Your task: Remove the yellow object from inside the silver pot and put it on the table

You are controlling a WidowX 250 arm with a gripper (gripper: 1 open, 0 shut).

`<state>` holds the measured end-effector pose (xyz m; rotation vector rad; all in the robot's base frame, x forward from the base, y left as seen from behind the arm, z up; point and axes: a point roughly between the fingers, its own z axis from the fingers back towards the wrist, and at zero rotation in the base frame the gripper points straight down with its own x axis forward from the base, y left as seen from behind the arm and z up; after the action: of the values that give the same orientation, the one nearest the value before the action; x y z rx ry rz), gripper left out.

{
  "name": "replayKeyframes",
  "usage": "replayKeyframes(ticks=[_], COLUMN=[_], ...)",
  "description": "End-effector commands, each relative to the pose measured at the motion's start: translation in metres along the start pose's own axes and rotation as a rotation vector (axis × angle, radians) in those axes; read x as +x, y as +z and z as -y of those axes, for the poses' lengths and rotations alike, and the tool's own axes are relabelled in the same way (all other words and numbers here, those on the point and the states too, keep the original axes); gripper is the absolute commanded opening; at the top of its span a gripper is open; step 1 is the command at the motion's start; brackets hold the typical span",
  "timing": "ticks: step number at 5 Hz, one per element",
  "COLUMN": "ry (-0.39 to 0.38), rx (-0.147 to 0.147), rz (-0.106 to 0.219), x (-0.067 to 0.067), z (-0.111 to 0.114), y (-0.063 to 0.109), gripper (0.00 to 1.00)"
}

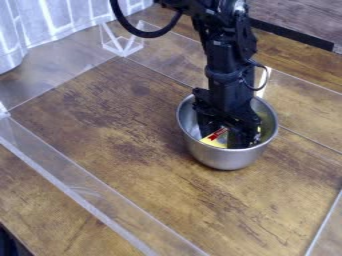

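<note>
The silver pot (226,158) stands on the dark wooden table (114,120), right of centre. Inside it lies the yellow object (214,133), of which only a sliver with its red-and-white label shows between the fingers. My gripper (229,131) points almost straight down and reaches into the pot, its black fingers (205,116) on either side of the yellow object. The jaws stand narrower than the pot. Whether they press on the object is hidden by the fingers and the pot wall.
Clear acrylic panels (60,165) run along the table's left and right edges. A clear triangular stand (124,38) sits at the back left, next to a white curtain (47,25). Bare wood lies left of and in front of the pot.
</note>
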<state>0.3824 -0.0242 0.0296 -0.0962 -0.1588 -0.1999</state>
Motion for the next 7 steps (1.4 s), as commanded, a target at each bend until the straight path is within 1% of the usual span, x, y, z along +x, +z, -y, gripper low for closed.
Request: replayKeyframes(ticks=[1,3,5,6,7], ry=[-0.022,-0.020,0.032,0.005,-0.021], rx=[0.013,0.024,0.046,0.054,0.061], rz=[0.068,0.079,0.100,0.133,0.138], x=[0.015,0.019,0.012,0.009,0.003], z=[0.001,-0.005,-0.001,0.005,0.010], y=[0.023,0.032,0.077,0.101,0.114], gripper=[0.00,0.00,0.00,0.00,0.00])
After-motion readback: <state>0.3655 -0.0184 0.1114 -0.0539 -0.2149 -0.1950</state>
